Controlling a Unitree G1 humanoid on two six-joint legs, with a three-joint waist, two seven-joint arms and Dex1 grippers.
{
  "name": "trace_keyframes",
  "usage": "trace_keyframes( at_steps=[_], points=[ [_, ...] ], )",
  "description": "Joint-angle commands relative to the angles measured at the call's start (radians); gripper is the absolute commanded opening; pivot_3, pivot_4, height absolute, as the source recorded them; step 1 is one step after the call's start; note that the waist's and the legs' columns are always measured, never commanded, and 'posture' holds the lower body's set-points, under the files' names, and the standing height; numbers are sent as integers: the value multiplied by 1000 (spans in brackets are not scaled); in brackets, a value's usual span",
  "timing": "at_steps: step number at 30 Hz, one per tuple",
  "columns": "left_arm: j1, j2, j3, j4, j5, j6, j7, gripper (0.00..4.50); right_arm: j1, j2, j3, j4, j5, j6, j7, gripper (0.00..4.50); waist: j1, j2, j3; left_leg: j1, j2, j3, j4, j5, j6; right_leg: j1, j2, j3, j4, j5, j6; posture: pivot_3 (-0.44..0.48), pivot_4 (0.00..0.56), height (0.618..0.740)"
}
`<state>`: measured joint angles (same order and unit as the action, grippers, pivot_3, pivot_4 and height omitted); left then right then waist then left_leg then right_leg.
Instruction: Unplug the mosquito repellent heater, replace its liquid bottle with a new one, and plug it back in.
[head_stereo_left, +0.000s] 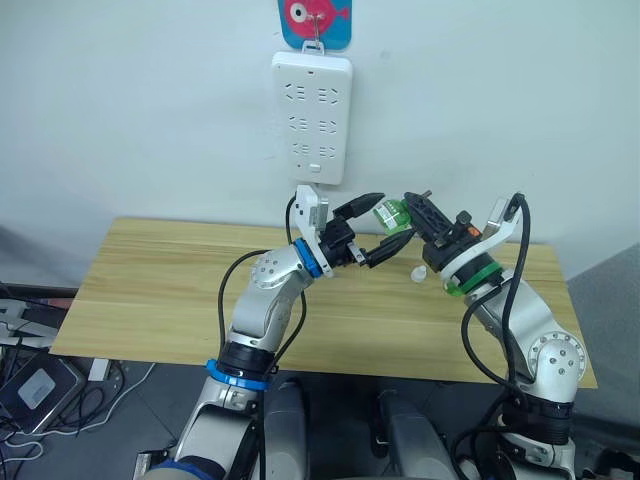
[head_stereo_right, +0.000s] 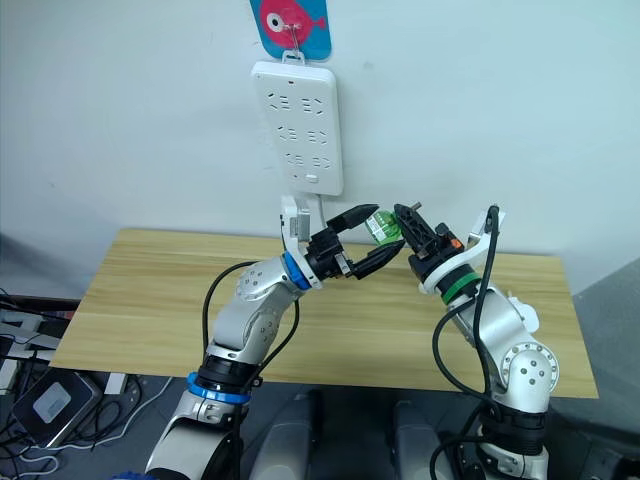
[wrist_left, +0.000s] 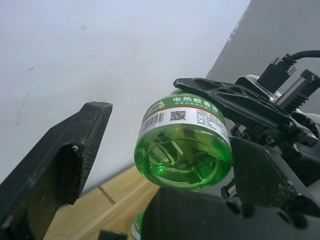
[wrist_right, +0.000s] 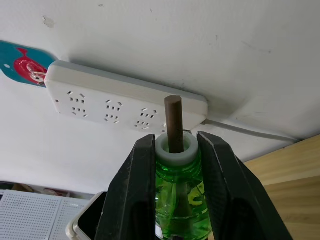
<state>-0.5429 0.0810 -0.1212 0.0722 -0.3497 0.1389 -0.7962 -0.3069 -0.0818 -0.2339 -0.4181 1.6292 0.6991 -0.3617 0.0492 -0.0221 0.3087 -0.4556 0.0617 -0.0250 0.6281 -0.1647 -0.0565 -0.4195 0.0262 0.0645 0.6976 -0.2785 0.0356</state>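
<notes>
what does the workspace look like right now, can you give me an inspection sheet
surface: wooden table, mostly bare.
job's things: green liquid bottle with a brown wick in its white neck, held in the air above the table; a second green bottle partly seen on the table below; heater nothing seen.
clutter: tiny white cap on the table.
grippers: right gripper shut on the bottle's neck; left gripper open around the bottle's base, not closed on it.
cables: black leads along both arms; white power strip on the wall, sockets unoccupied, its cord running down from it.
surroundings: white wall, fish-shaped hook, electronics and wires on the floor.
</notes>
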Motion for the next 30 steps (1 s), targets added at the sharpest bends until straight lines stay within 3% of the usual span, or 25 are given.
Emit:
trace_keyframes(
  at_steps=[1,5,11,16,18,21,23,26,30],
  points=[
    [-3,-12,-9,-14,4,-28,8,3602,2,-12,14,-54,25,-37,-2,861,0,0,0,0,0,0,0,0,0,0,0,0,0,0,0,208,239,740],
    [-5,-15,-12,-13,2,-31,12,2400,5,-23,31,-58,26,-60,-5,861,0,0,-1,0,0,0,0,0,0,0,0,0,0,0,0,206,240,740],
    [-2,-18,-15,-16,1,-29,15,2293,6,-48,61,-67,7,-70,-11,861,0,0,-1,0,0,0,0,0,0,0,0,0,0,0,0,203,239,740],
    [-4,-14,-16,-13,-2,-14,16,2293,10,-127,93,-86,29,-25,-2,2609,0,0,-1,0,0,0,0,0,0,0,0,0,0,0,0,192,243,740],
    [-6,-6,-14,-8,-8,-11,8,2293,24,-203,98,-101,44,18,5,3315,0,0,-1,0,0,0,0,0,0,0,0,0,0,0,0,187,246,740],
    [-11,22,-2,-3,-30,8,-28,2293,94,-441,52,-131,121,136,46,4397,6,0,-1,-1,-1,0,0,0,0,0,0,1,-1,0,0,177,252,740],
    [-9,40,7,-5,-42,19,-46,2293,146,-610,5,-108,140,203,82,4457,2,-1,-2,-1,-2,1,0,0,0,0,-2,1,-1,0,0,166,256,740],
    [5,69,21,-11,-57,32,-71,2293,217,-880,-71,-9,-47,306,225,4457,1,-1,-2,-2,-3,1,1,0,0,0,-3,1,-2,0,1,156,262,740],
    [26,78,16,-24,-60,35,-73,2293,228,-1089,18,156,-381,302,438,4457,-3,-1,-2,0,-2,2,2,1,1,0,-3,3,-2,0,3,163,270,740]
  ],
)
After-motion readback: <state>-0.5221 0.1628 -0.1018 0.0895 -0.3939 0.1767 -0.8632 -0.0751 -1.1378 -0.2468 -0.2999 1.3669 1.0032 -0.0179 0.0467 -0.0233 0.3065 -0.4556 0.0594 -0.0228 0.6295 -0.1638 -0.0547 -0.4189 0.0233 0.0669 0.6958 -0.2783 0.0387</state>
